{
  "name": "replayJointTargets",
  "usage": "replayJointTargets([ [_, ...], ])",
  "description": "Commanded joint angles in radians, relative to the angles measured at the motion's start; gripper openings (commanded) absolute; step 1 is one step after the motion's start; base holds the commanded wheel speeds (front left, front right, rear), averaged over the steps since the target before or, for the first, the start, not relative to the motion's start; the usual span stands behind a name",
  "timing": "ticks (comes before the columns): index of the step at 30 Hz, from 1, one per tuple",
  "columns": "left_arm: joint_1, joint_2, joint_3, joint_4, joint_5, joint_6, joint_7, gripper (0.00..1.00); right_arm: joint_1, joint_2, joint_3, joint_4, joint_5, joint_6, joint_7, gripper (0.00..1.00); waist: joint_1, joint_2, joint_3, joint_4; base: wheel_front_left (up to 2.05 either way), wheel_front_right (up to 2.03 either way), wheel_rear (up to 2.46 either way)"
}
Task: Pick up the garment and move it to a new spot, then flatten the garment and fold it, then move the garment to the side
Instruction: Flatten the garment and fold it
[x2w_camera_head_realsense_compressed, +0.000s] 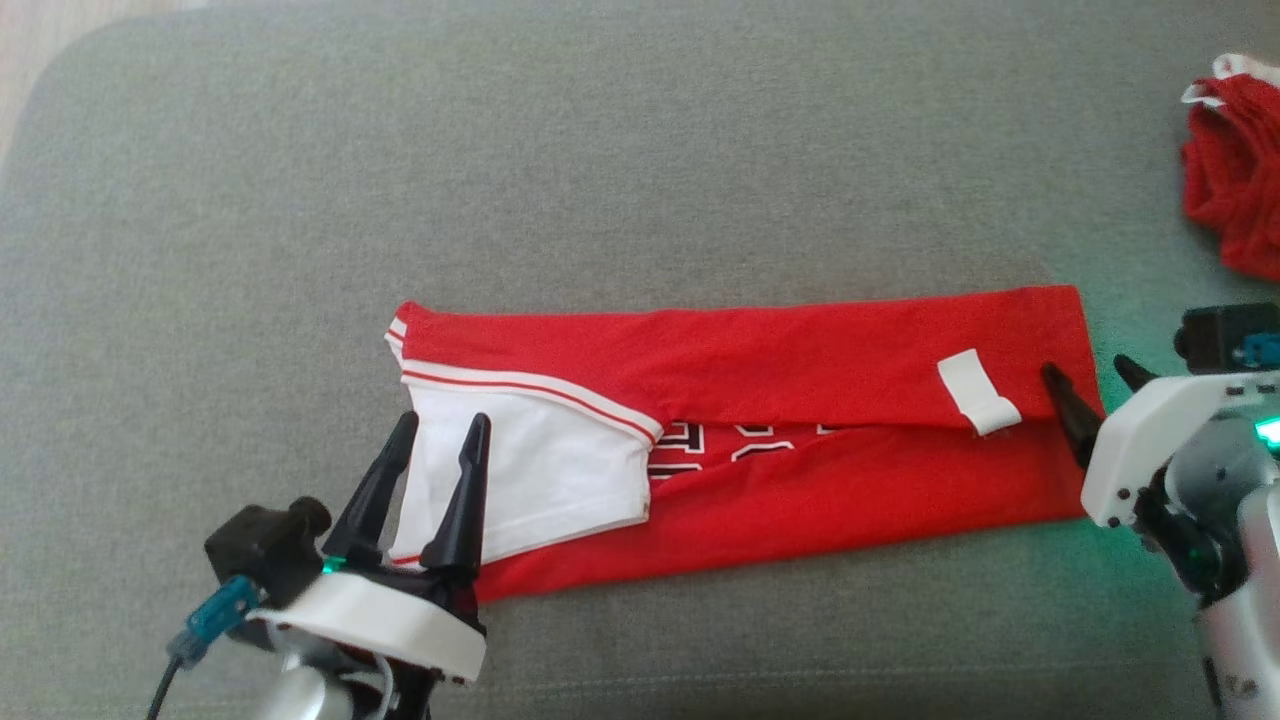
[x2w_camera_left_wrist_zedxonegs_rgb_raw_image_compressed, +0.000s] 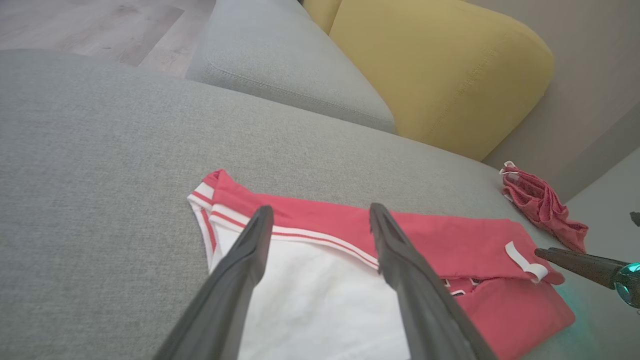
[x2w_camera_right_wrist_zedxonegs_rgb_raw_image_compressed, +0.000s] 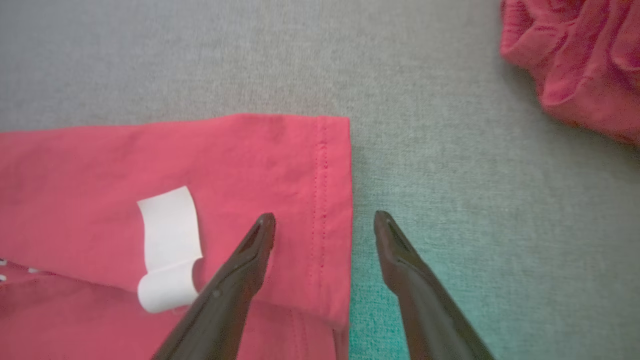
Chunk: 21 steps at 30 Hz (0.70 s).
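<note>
Looking along my left gripper (x2w_camera_head_realsense_compressed: 444, 420), I see its two fingers spread wide with nothing between them, poised over the white sleeve (x2w_camera_head_realsense_compressed: 530, 470) at the garment's left end; whether the tips touch the cloth I cannot tell. My right gripper (x2w_camera_head_realsense_compressed: 1085, 366) is spread just as wide and also empty, straddling the stitched hem (x2w_camera_right_wrist_zedxonegs_rgb_raw_image_compressed: 322, 200) at the opposite end, one finger above red fabric and the other above bare sofa seat (x2w_camera_head_realsense_compressed: 600, 150)

The garment (x2w_camera_head_realsense_compressed: 800, 350), a red shirt with white trim, lies flat on the grey seat as a long narrow band, its upper half folded down over the lower so only slivers of the printed lettering (x2w_camera_head_realsense_compressed: 700, 440) peek out along the seam. A white label (x2w_camera_head_realsense_compressed: 978, 392) curls up near the right end. A second crumpled red cloth (x2w_camera_head_realsense_compressed: 1235, 170) sits well apart at the far right edge

I judge the lengthwise fold done and the folding step half complete. Next I would need a crosswise fold: pinch both layers at one end, lift low, carry that end over to meet the other, keeping the edges aligned so the band does not spring open
</note>
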Motion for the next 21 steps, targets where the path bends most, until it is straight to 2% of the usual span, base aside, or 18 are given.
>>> replayJointTargets([
  [1,-0.045,0.003,0.029,-0.023,0.015,0.005,-0.013,1.00,-0.038,-0.036,0.027,-0.019,0.010,0.007,0.018,1.00,0.0000,0.0000,0.010,0.008,0.00,0.00,0.00],
  [7,-0.052,-0.006,0.031,-0.015,0.024,-0.001,-0.016,1.00,-0.085,-0.076,0.075,0.036,0.033,0.007,0.094,1.00,0.0000,0.0000,0.031,0.021,0.00,0.00,0.00],
  [19,-0.057,-0.009,0.037,-0.009,0.055,0.002,-0.019,1.00,-0.110,-0.078,0.139,0.081,0.104,0.007,0.198,1.00,0.0000,0.0000,0.034,0.027,0.00,0.00,0.00],
  [20,-0.057,-0.009,0.037,-0.008,0.056,0.001,-0.019,1.00,-0.111,-0.077,0.142,0.084,0.105,0.007,0.197,0.89,0.0000,0.0000,0.033,0.027,0.00,0.00,0.00],
  [21,-0.057,-0.009,0.036,-0.008,0.057,0.001,-0.019,1.00,-0.111,-0.075,0.145,0.089,0.107,0.007,0.197,0.66,0.0000,0.0000,0.030,0.027,0.00,0.00,0.00],
])
